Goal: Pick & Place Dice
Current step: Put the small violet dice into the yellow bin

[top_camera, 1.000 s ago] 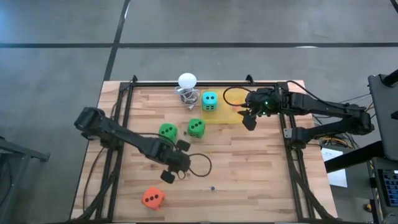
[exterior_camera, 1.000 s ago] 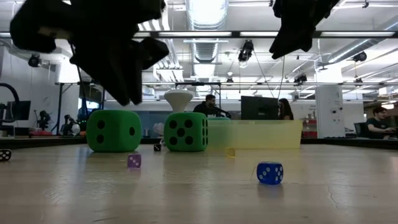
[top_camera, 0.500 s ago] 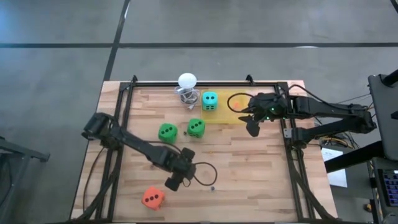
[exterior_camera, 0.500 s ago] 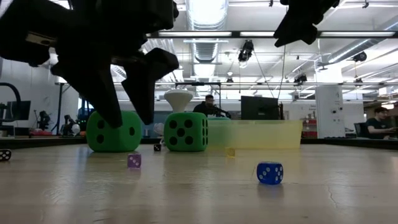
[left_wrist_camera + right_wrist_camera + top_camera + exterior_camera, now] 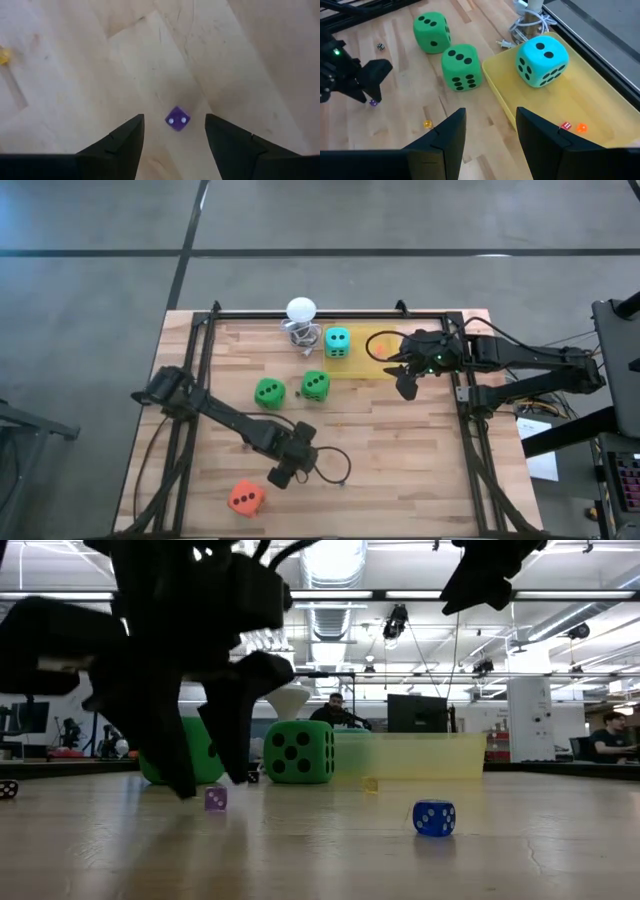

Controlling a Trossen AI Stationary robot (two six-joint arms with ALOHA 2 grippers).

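Purple die (image 5: 177, 120) lying between spread fingers of left tool (image 5: 283, 474) at counter's six o'clock, right tool (image 5: 405, 386) hanging parted at two o'clock over yellow tray (image 5: 555, 107).

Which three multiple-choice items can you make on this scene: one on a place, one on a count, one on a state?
1. Where is the teal die?
A. in the yellow tray
B. on the bare wood at the table's front
C. between the left fingers

2. How many large bright green dice are on the table?
A. one
B. two
C. four

3. How does the left gripper stand?
A. shut on the orange-red die
B. open over a small purple die
C. shut on nothing

Key:
1 A, the right wrist view shows it resting inside the tray's rim.
2 B, two green cubes sit side by side.
3 B, the left wrist view shows the purple die in the gap between the spread fingers.
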